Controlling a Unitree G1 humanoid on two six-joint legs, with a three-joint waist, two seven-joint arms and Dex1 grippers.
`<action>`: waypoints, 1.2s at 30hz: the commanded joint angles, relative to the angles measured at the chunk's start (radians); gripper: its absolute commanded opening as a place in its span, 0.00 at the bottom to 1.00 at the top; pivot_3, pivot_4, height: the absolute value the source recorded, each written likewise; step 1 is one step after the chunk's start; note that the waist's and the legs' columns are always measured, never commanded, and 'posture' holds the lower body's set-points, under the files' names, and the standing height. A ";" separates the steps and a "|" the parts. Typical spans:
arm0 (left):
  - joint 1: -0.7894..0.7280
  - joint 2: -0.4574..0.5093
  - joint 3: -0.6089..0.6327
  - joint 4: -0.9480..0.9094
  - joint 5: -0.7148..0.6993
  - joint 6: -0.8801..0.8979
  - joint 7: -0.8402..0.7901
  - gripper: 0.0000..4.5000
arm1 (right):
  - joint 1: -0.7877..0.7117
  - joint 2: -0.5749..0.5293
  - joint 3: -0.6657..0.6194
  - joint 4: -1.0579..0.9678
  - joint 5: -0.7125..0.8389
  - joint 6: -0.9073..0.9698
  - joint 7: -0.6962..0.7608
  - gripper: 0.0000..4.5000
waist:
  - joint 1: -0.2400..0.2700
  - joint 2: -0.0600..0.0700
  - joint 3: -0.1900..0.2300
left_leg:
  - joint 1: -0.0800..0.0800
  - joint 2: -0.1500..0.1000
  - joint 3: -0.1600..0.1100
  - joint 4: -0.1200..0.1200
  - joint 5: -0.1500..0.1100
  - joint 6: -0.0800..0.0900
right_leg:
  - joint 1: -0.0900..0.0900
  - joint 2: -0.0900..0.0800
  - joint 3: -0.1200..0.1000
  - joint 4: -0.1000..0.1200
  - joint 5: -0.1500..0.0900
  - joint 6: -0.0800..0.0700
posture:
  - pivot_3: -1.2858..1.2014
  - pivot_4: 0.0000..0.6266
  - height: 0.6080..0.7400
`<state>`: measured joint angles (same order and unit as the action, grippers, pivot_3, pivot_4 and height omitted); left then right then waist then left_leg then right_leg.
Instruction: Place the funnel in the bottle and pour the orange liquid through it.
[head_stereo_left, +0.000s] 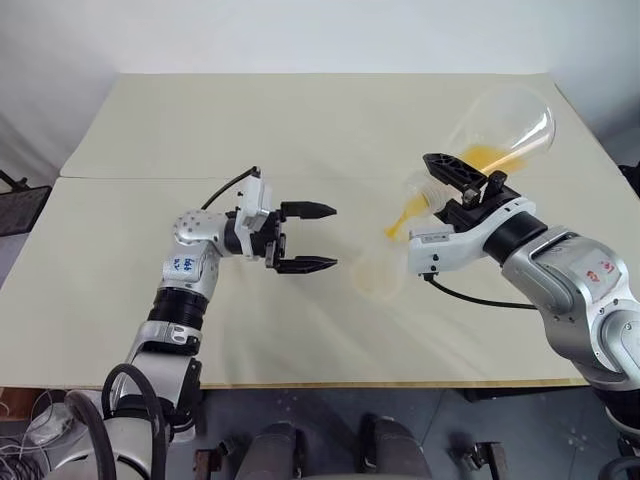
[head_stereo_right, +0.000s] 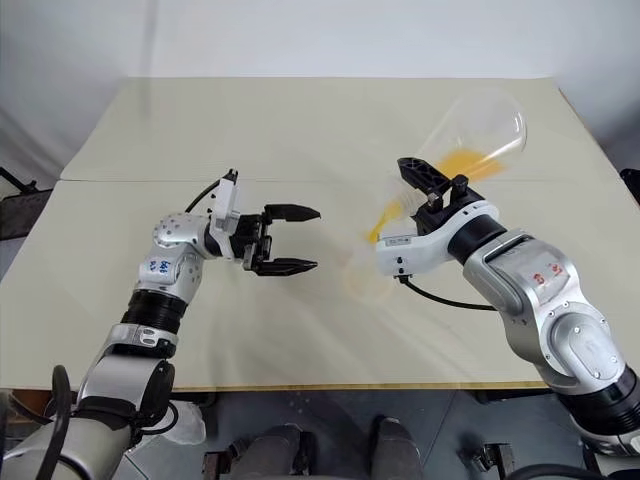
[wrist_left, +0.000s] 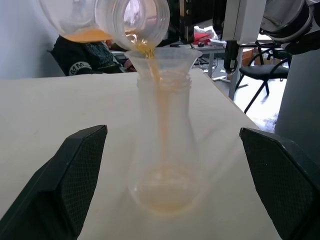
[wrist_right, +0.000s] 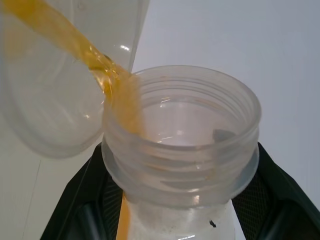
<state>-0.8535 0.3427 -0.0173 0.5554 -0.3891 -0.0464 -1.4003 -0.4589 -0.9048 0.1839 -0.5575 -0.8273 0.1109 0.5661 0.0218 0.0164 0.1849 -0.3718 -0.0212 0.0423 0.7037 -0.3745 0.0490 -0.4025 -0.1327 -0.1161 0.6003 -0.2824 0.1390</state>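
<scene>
Left wrist view: spread left fingers (wrist_left: 70, 185) flank bottle (wrist_left: 165, 150) untouched; right fingers (head_stereo_left: 465, 180) pinch the pouring flask (head_stereo_left: 500, 125).

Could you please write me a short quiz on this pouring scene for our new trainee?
1. True or false: the funnel sits in the neck of the standing bottle.
2. The left tool is: A) open, not touching the bottle; B) shut on the bottle; C) holding the funnel.
3. What streams from the tilted flask held by the right tool?
Key: 1 true; 2 A; 3 orange liquid.
</scene>
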 joint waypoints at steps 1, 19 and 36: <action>-0.024 0.012 0.016 -0.021 -0.012 0.005 -0.007 1.00 | -0.019 0.002 -0.068 -0.020 -0.025 -0.018 -0.003 0.55 | 0.000 0.000 0.000 | 0.000 0.000 0.000 0.000 0.000 0.000 | 0.000 0.000 0.000 0.000 0.000 0.000 | 0.52 0.24 1.00; -0.020 0.038 0.023 -0.018 -0.006 0.002 -0.008 1.00 | -0.024 0.026 -0.097 -0.015 -0.040 -0.076 0.006 0.55 | 0.000 0.000 0.000 | 0.000 0.000 0.000 0.000 0.000 0.000 | 0.000 0.000 0.000 0.001 0.000 0.000 | 0.52 0.24 1.00; -0.022 0.042 0.026 -0.009 -0.006 0.002 -0.011 1.00 | -0.021 0.023 -0.119 0.007 -0.058 -0.131 0.000 0.55 | -0.001 0.000 0.000 | 0.000 0.000 0.000 0.001 0.000 0.000 | 0.000 0.000 0.000 0.001 0.000 0.000 | 0.52 0.24 1.00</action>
<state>-0.8589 0.3728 -0.0089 0.5596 -0.3884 -0.0403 -1.4097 -0.4633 -0.8837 0.1084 -0.5339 -0.8755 -0.0078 0.5765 0.0212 0.0164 0.1849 -0.3716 -0.0211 0.0420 0.7046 -0.3745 0.0490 -0.4025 -0.1327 -0.1161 0.6017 -0.2824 0.1390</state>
